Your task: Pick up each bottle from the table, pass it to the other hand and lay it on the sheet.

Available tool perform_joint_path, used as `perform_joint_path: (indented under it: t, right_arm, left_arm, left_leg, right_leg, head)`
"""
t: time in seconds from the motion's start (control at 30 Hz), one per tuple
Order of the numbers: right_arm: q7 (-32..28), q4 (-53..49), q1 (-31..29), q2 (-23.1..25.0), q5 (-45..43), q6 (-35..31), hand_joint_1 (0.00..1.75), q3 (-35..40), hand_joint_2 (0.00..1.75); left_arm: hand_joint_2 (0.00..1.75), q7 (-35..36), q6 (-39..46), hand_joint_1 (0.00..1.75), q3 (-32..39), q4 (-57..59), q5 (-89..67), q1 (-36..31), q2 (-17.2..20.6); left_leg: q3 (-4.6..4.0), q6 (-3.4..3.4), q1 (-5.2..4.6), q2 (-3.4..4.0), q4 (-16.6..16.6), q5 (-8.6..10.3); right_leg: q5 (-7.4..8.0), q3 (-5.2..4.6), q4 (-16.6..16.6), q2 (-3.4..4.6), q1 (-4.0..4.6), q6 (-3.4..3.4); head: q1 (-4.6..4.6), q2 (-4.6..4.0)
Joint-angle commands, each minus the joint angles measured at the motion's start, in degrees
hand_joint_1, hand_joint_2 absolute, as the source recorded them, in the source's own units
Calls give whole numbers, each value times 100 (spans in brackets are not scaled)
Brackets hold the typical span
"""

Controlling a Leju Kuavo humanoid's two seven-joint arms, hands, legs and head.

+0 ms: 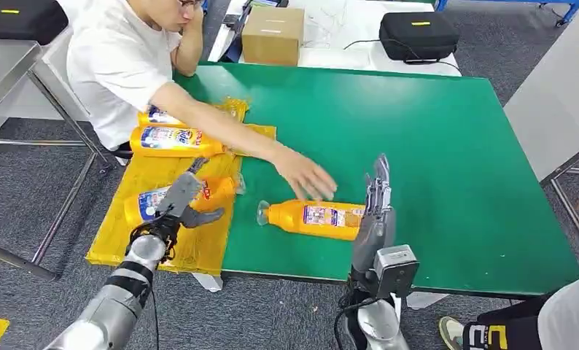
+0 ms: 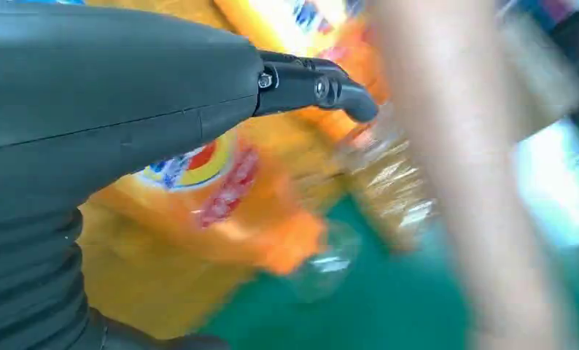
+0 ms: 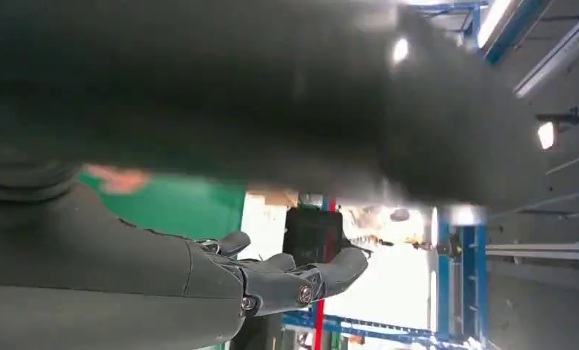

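An orange bottle [image 1: 312,218] lay on its side on the green table [image 1: 432,146], its clear cap pointing toward the yellow sheet [image 1: 199,244]. The right robot hand [image 1: 374,211] stood upright just beside the bottle's base, fingers extended and holding nothing; whether it touched the bottle could not be told. A person's hand [image 1: 305,175] reached across the table just above the bottle. The left robot hand [image 1: 181,204] hovered over the sheet with fingers spread, empty, above another orange bottle [image 1: 214,191] lying there. Two more bottles [image 1: 173,140] lay side by side at the sheet's far end. A cardboard box [image 1: 273,34] sat on a white table beyond.
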Motion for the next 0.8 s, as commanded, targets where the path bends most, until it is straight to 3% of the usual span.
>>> perform_joint_path:
  t: [0.03,0.13,0.23,0.3,0.33,0.37,0.5,0.7,0.8]
  right_arm:
    - [-59,461,-184,-95,16,-58,0,49,0]
    - [-63,491,-211,-104,24,-63,0,88,0]
    - [-104,639,-286,-123,83,-193,0,196,0]
    - [145,964,-435,-372,844,-427,0,484,0]
    - [586,1350,-614,-674,1900,-609,0,769,0]
    - [757,1685,-721,-807,2320,-658,0,857,175]
    - [1762,2986,-1193,-1247,4023,-780,0,937,175]
    - [1875,3114,-1267,-1303,4125,-698,0,820,175]
    - [2340,3236,-1326,-1415,4459,-335,0,756,175]
  left_arm:
    - [175,-10,-6,0,311,-901,288,252,-187]
    - [175,-491,-78,0,740,-1195,1217,364,-422]
    - [175,-537,-100,0,847,-2140,2448,642,-551]
    - [175,-537,-179,0,802,-2728,3037,839,-558]
    - [175,-557,-253,0,828,-2998,3305,951,-576]
    - [175,-552,-300,0,841,-3233,3422,1059,-576]
    - [175,-479,-503,0,894,-4137,3599,1529,-650]
    - [175,-401,-600,0,872,-4202,3574,1597,-694]
    - [175,-222,-946,0,673,-4283,3711,1784,-638]
  left_leg:
    - [13,-5,4,1,-3,-5]
    - [9,-5,5,2,-2,-4]
    - [7,-6,8,9,3,-9]
    - [11,-7,8,13,4,-12]
    - [11,-6,9,13,2,-11]
    - [12,-4,7,14,-3,-7]
    - [30,-5,11,22,-6,-13]
    - [18,-5,4,-7,-1,-10]
    - [19,-7,2,1,-4,-10]
  right_leg:
    - [-4,14,-4,3,4,-6]
    - [-2,10,-5,3,5,-6]
    - [-3,8,-2,11,8,-7]
    - [-4,11,-2,16,9,-8]
    - [-2,11,-5,17,9,-7]
    - [1,12,-9,18,7,-5]
    - [1,31,-18,26,11,-6]
    - [-5,26,-10,-3,5,-7]
    - [-5,24,-9,5,4,-9]
  head:
    - [0,0]
    - [2,0]
    - [0,0]
    - [0,0]
    - [0,0]
    - [0,0]
    - [0,0]
    - [2,0]
    - [2,0]
